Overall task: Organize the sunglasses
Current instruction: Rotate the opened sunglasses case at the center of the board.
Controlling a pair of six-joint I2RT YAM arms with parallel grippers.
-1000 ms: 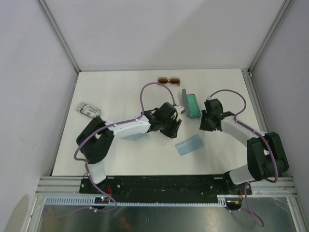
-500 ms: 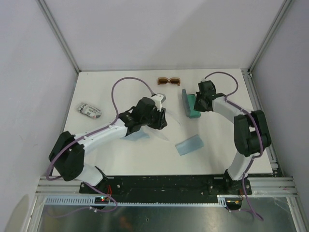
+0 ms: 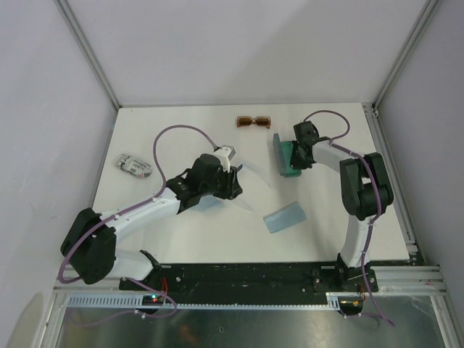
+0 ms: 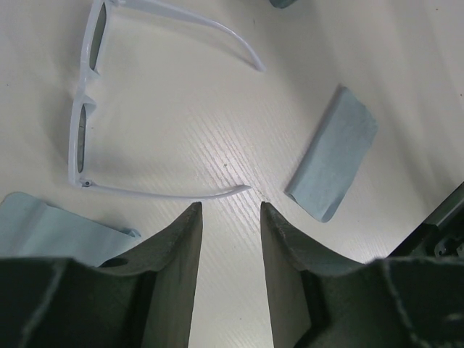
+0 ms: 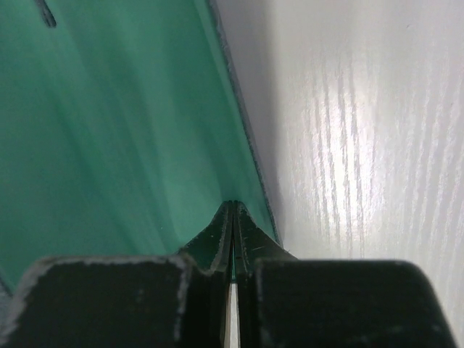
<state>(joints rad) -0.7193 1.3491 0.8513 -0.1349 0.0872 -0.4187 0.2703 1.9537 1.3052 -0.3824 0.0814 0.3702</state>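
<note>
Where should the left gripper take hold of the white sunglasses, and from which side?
Take the bridge of the white sunglasses, coming from above. They lie unfolded with the temples spread. The thin front runs in line with the gap of the open left gripper, so closing would likely pinch it front and back.

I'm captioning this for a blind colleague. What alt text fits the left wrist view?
The left gripper, fingers apart and empty, points at a white table just short of white-framed sunglasses lying with arms unfolded. A light blue cloth lies at lower left, a grey-blue oblong case at right.
</note>
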